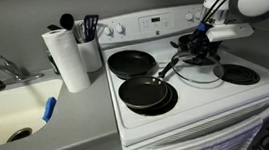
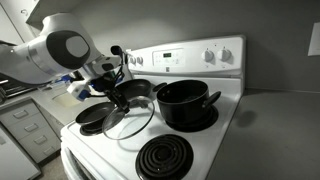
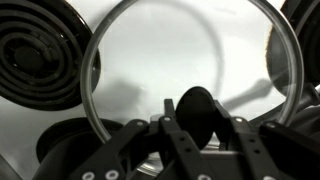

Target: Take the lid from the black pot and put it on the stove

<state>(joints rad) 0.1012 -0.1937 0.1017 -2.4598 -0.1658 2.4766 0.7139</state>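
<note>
The clear glass lid (image 2: 132,122) with its metal rim hangs tilted over the middle of the white stove (image 2: 225,125), beside the black pot (image 2: 186,104), which stands uncovered on a back burner. My gripper (image 2: 124,94) is shut on the lid's dark knob. In the wrist view the knob (image 3: 196,110) sits between the fingers (image 3: 198,128), and the lid's rim (image 3: 95,60) rings the white stove top below. The lid also shows in an exterior view (image 1: 203,72) under the gripper (image 1: 186,51), which hides the pot there.
Two black frying pans (image 1: 143,92) (image 1: 131,61) sit on two burners. A bare coil burner (image 2: 165,157) is at the front, near the pot. A paper towel roll (image 1: 68,58), a utensil holder (image 1: 91,51) and a sink (image 1: 13,110) are on the counter.
</note>
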